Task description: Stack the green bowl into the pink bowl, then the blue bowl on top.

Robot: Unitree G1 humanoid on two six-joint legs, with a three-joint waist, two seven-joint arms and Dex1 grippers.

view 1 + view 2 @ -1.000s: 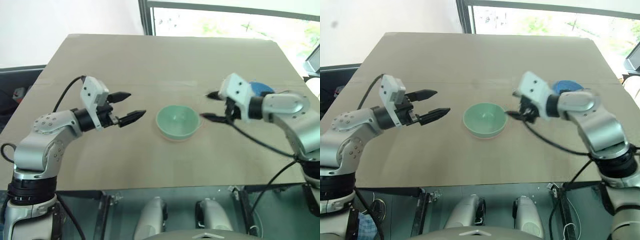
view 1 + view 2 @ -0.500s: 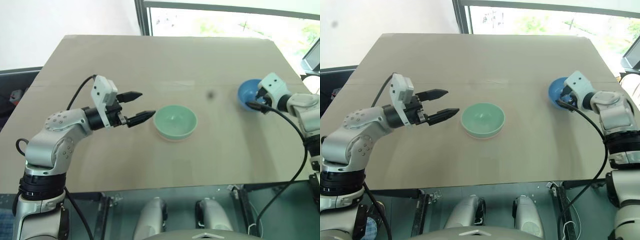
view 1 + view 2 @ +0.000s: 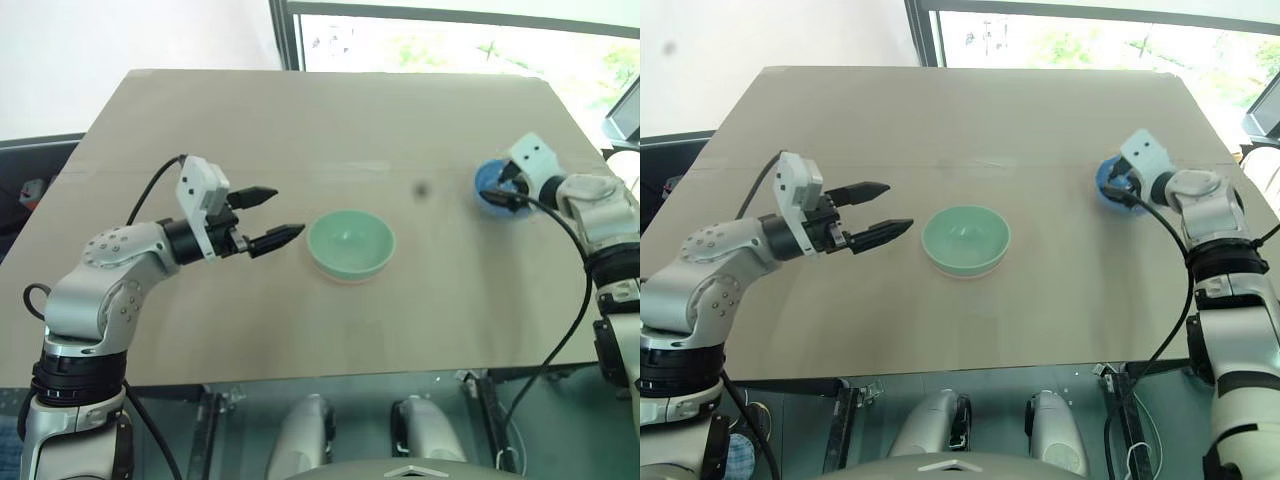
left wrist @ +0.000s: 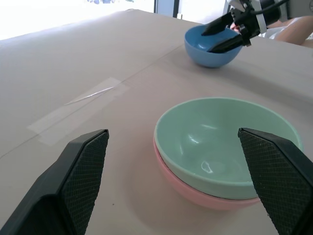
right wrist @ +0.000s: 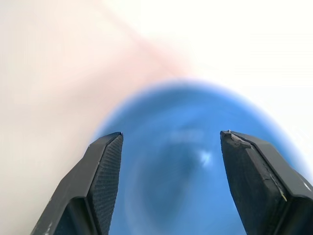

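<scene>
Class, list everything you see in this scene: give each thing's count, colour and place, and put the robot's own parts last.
green bowl: one, pale mint, table centre, nested in the pink bowl.
pink bowl: one, salmon, under the green bowl.
blue bowl: one, sky blue, table's right side.
tape strip: one, clear, on the table.
table: one, beige.
window: one, behind the table.
left gripper: one, black, open, left of the stacked bowls.
right gripper: one, black, open at the blue bowl.

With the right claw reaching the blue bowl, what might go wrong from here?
1. The right claw has both fingers inside the blue bowl's rim; closing could tip or slide the smooth bowl.
2. The left claw hovers open beside the green bowl nested in the pink bowl, and could crowd the blue bowl's approach to the stack.
</scene>
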